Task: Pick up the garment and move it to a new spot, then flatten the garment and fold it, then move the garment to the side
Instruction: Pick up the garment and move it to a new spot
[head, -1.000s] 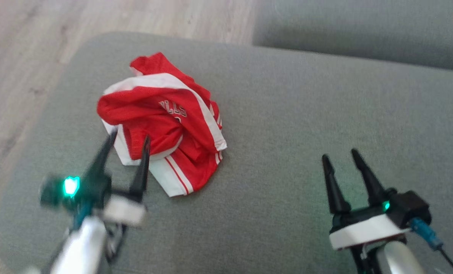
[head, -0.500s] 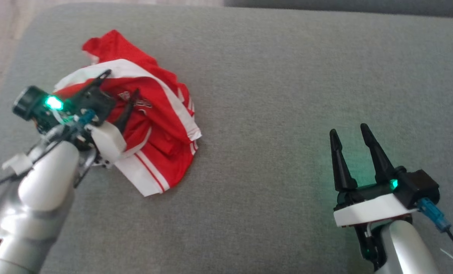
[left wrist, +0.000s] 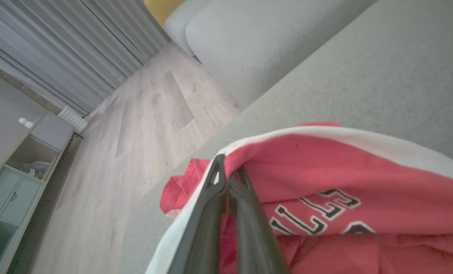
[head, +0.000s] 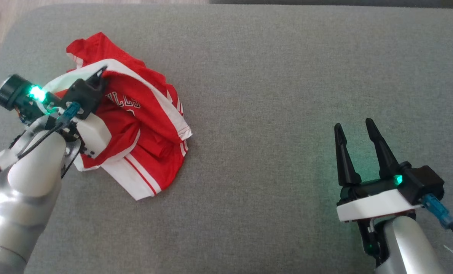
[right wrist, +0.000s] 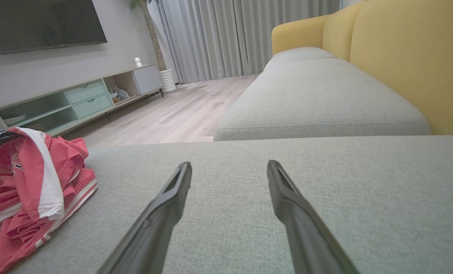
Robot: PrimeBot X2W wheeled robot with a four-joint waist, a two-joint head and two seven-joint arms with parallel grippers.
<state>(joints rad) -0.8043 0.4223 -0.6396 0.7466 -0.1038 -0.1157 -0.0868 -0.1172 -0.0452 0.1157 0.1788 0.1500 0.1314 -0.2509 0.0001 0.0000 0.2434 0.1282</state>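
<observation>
Part of the garment behind the left tool; lettering incomplete.

Head view: we looked steeply down on the grey sofa cushion from above, at middling range, with the left gripper at frame left and the right gripper at lower right.
Left wrist view: we sat very close, sighting along that gripper over the red jersey towards the wood floor, curtains and sideboard.
Right wrist view: we lay low over the cushion, facing along it to the yellow sofa back and television.
All three shared the jersey and cushion; both wrist views shared the floor, curtains and sideboard.
</observation>
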